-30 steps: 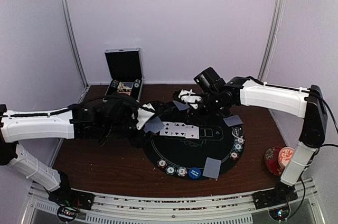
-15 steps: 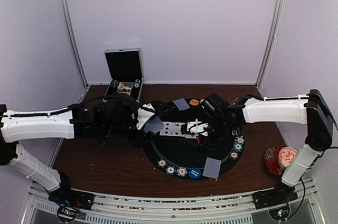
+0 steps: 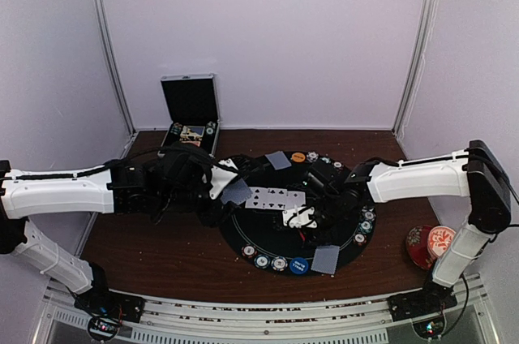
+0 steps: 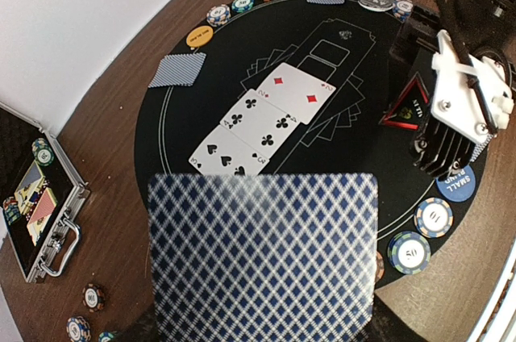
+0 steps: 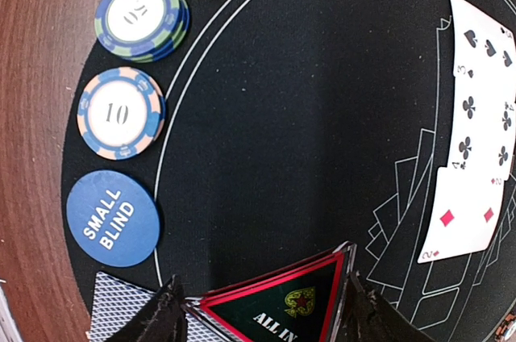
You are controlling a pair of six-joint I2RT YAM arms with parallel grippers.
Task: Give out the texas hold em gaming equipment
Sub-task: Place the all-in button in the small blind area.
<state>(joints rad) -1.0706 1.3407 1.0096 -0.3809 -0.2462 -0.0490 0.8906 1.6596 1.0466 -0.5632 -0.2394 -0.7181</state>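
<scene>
Top view, mat: the black round mat [image 3: 243, 238] already carries most of the set. Face-up cards [image 3: 276, 198] run across its centre. A face-down card [image 3: 278, 160] and the orange disc [image 3: 298, 156] sit at 12 o'clock, and chips [image 3: 366, 226] line 3 to 4 o'clock. More chips, the blue disc [image 3: 299, 264] and a second face-down card lie at 6 o'clock.
Top view, my arms: my left gripper [image 3: 223, 194] is closed on the held card [image 3: 239, 191] over the 9 to 10 o'clock edge. My right gripper [image 3: 306, 221] is low near the centre, and its load is unclear here.
Left wrist view: the held card fills the lower frame, back up, hiding my fingers. The red triangle marker [image 4: 409, 108] sits at my right gripper's tip, at 3 o'clock in the frame. Loose chips [image 4: 90, 298] lie on the bare table at 7 o'clock, near the open case [image 4: 40, 197], which has pieces inside.
Right wrist view: my fingers [image 5: 165, 314] clamp the red triangle marker from both sides, at 6 o'clock in the frame. I cannot tell whether it touches the mat.
Done: I judge the layout well advanced.
Left: one card and the marker to set down, and perhaps the loose chips.
</scene>
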